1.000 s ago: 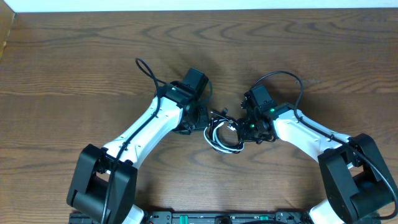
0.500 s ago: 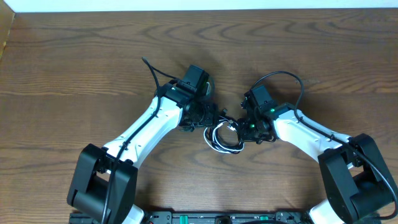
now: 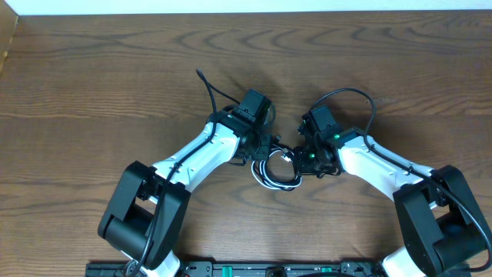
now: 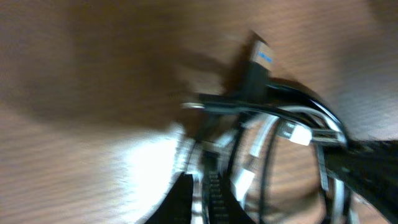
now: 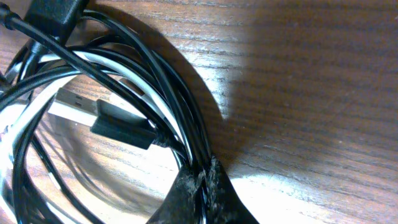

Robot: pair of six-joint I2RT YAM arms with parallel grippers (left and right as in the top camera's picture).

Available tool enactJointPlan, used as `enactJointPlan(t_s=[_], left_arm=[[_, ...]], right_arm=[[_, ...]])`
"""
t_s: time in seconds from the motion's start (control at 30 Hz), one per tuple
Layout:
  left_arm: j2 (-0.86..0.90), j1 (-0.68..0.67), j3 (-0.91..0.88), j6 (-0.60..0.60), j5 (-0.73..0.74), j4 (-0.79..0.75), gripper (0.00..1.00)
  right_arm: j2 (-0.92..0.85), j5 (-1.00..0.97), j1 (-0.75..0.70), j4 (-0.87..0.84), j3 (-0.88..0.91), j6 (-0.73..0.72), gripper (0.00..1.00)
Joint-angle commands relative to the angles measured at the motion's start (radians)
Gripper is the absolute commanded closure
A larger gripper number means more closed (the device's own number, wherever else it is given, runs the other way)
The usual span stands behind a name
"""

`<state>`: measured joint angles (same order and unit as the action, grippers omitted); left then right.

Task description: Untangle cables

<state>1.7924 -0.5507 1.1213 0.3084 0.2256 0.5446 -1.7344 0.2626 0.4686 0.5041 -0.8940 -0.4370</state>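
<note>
My right gripper (image 5: 200,183) pinches the cables (image 3: 277,168) in the middle of the bench (image 3: 115,69). My left gripper (image 4: 202,190) is squeezed together right by them; it's too blurry to see a hold.

I see a brown wooden table (image 3: 92,85) with wavy lines in it. A white strip (image 3: 246,5) runs along its far edge, and a lighter brown bit (image 3: 6,38) shows at the far left corner

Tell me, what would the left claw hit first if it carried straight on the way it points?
Most likely the looped bundle of thin black and white cables, lying directly ahead of the left claw; the wrist view is blurred, so depth is uncertain.
</note>
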Motion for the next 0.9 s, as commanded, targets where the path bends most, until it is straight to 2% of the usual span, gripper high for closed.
enactJointPlan(t_s=[0.0,0.17,0.27,0.33,0.4,0.47,0.5,0.7,0.87], left_arm=[[0.007,0.041,-0.003,0.025,-0.111,0.001,0.92],[-0.001,0.138,-0.003,0.093,-0.070,0.036,0.92],[-0.002,0.178,-0.003,0.096,0.090,0.049,0.92],[-0.002,0.186,-0.003,0.092,0.180,0.060,0.92],[-0.002,0.185,-0.003,0.092,0.186,0.080,0.91],[-0.002,0.185,-0.003,0.072,0.185,0.109,0.83],[-0.002,0.185,-0.003,0.056,0.185,0.132,0.83],[-0.002,0.186,-0.003,0.024,0.181,0.196,0.83],[-0.002,0.186,-0.003,0.024,0.182,0.198,0.83]], right_arm=[[-0.036,-0.055,0.009,0.009,0.039,-0.004,0.99],[-0.036,-0.055,0.009,0.011,0.039,-0.004,0.99],[-0.036,-0.054,0.009,0.009,0.039,-0.004,0.99],[-0.036,0.017,0.009,0.003,0.038,0.020,0.99],[-0.036,0.101,0.008,-0.008,0.037,0.093,0.99],[-0.031,0.192,0.002,-0.015,0.031,0.161,0.99],[-0.024,0.254,-0.008,-0.013,0.020,0.203,0.99],[0.065,0.304,-0.085,0.014,-0.024,0.212,0.99],[0.235,0.369,-0.142,0.005,-0.030,0.270,0.99]])
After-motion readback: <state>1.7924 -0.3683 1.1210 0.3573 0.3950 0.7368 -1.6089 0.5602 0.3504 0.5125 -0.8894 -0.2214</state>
